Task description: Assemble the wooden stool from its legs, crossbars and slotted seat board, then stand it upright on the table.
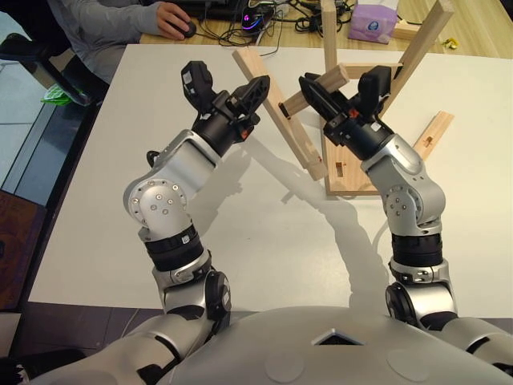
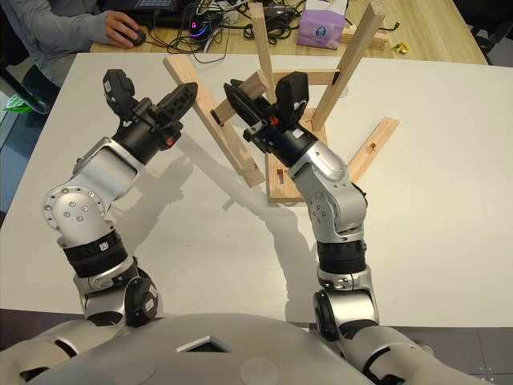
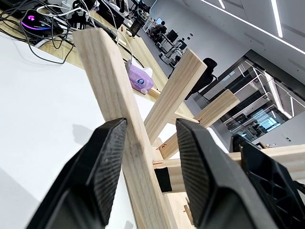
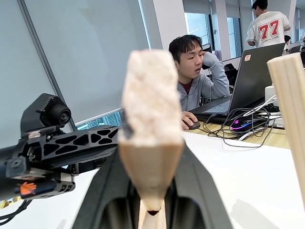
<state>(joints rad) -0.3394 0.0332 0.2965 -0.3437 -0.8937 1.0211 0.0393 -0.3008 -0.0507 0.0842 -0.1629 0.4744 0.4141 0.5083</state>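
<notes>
Right end effector (image 1: 345,90) clamps the crossbar (image 1: 293,102); left end effector (image 1: 227,78), partly open, sits beside a leg (image 1: 298,144).

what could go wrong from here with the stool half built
The left gripper's jaws are open beside the leaning leg; an off-centre squeeze could lever it off the crossbar. The right gripper sits at the crossbar, close to the standing legs, so a wide swing might knock them loose.
</notes>
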